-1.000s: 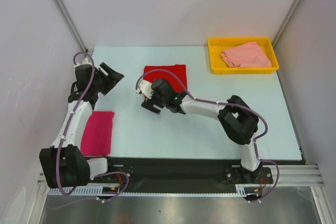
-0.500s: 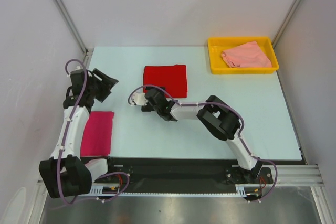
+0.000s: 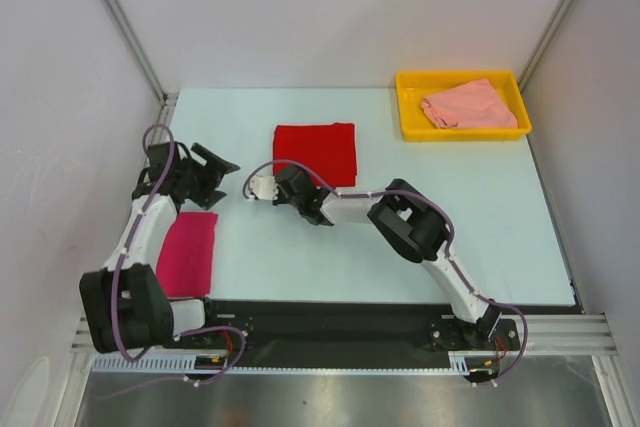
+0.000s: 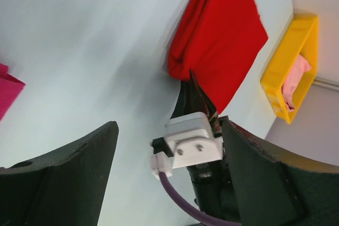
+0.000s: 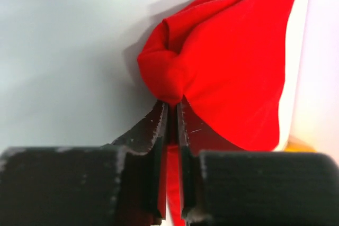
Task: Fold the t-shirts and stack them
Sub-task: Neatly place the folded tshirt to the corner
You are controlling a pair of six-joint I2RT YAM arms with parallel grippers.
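Bright, even, diffuse light; soft shadow beside red t-shirt (image 5: 233,67); left wrist view slightly blurred.

A t-shirt (image 3: 468,105) lies in the back-right tray (image 3: 465,134).

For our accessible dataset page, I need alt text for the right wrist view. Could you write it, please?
The right gripper is shut on a corner of the red t-shirt, and the cloth bunches at the pinch. The rest of the shirt lies folded on the pale table.
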